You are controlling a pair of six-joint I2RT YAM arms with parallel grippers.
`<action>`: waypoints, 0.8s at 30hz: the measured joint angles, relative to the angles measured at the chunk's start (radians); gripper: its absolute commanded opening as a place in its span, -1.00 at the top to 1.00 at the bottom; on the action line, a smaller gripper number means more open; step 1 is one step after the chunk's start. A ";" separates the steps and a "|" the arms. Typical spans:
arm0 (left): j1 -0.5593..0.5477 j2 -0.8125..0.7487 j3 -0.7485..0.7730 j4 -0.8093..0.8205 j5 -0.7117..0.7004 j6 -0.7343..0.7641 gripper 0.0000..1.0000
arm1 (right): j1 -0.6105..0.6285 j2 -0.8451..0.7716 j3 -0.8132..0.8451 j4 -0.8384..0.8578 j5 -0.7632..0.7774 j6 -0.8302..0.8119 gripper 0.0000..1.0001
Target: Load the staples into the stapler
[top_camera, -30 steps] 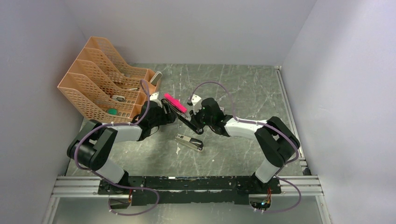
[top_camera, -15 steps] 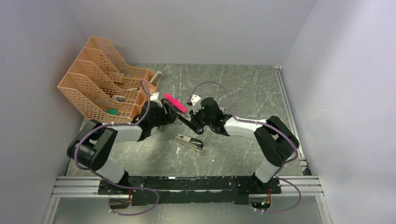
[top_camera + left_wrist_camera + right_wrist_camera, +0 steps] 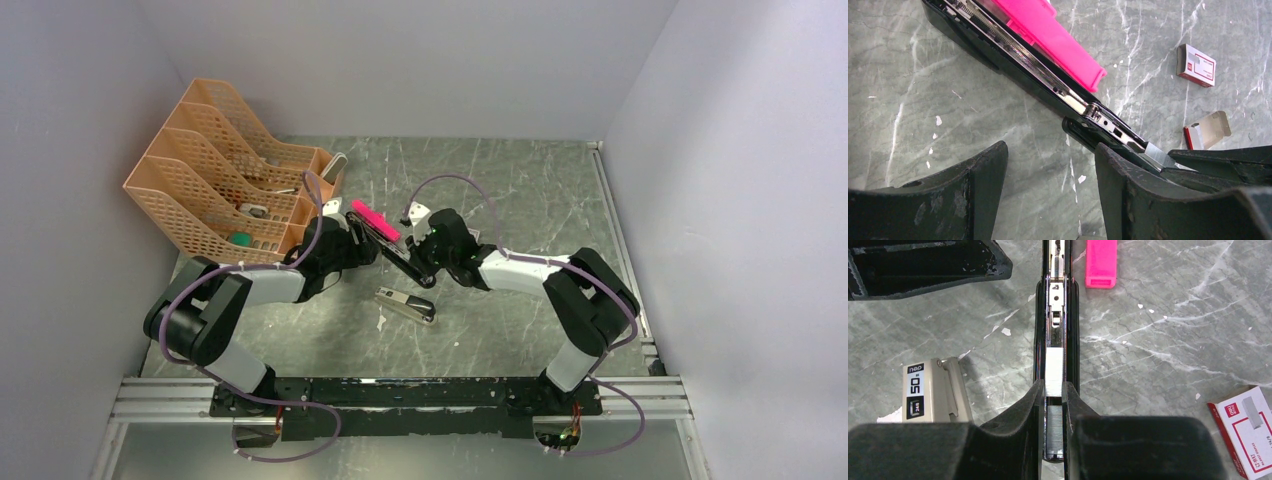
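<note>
The right pincer (image 3: 1053, 390) is closed on a short strip of staples (image 3: 1054, 371), its fingers (image 3: 1023, 415) pinching the strip by its long edges. Straight ahead of and below those fingertips lies the stapler (image 3: 1054, 315), folded open. Its silver rail runs directly away from the pincer between two black side walls. The strip is lined up with that rail and sits inside the walls with hardly any room at either edge. I cannot tell whether it rests on the rail yet.

Farther ahead, just beside the far stretch of the rail, is a pink plastic piece (image 3: 1100, 262). Close on one side of the pincer a grey labelled piece (image 3: 933, 390) lies flat on the desk (image 3: 1158, 340), near the stapler's wall but apart from it. On the other side there is open desk out to a white box with red print (image 3: 1243, 427), well apart.

The left pincer (image 3: 1050, 150) stands open, with bare desk between its fingers. The stapler crosses at a slant just ahead of its fingertips, and its black end comes right up to one finger's tip; I cannot tell whether they touch. An orange file rack (image 3: 220, 180) has its corner near the back of this pincer.
</note>
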 measured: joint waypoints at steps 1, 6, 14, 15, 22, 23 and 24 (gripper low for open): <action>0.000 0.000 0.000 0.000 0.000 0.000 -0.38 | 0.000 0.001 0.002 -0.004 0.000 0.000 1.00; -0.002 -0.003 0.000 0.000 0.000 0.000 -0.38 | 0.005 0.005 0.006 -0.013 0.010 0.003 1.00; -0.002 -0.003 0.000 0.000 0.000 0.000 -0.38 | 0.007 0.007 0.007 -0.023 0.019 0.003 1.00; -0.003 -0.003 0.000 0.000 0.000 0.000 -0.38 | 0.007 0.007 0.007 -0.024 0.019 0.003 1.00; -0.005 -0.004 0.000 0.000 0.000 0.000 -0.38 | 0.008 0.009 0.022 -0.049 0.022 0.003 1.00; -0.005 -0.004 0.000 0.000 0.000 0.000 -0.38 | 0.008 0.009 0.023 -0.051 0.022 0.003 1.00; -0.005 -0.004 0.000 0.000 0.000 0.000 -0.38 | 0.008 0.010 0.024 -0.054 0.022 0.003 1.00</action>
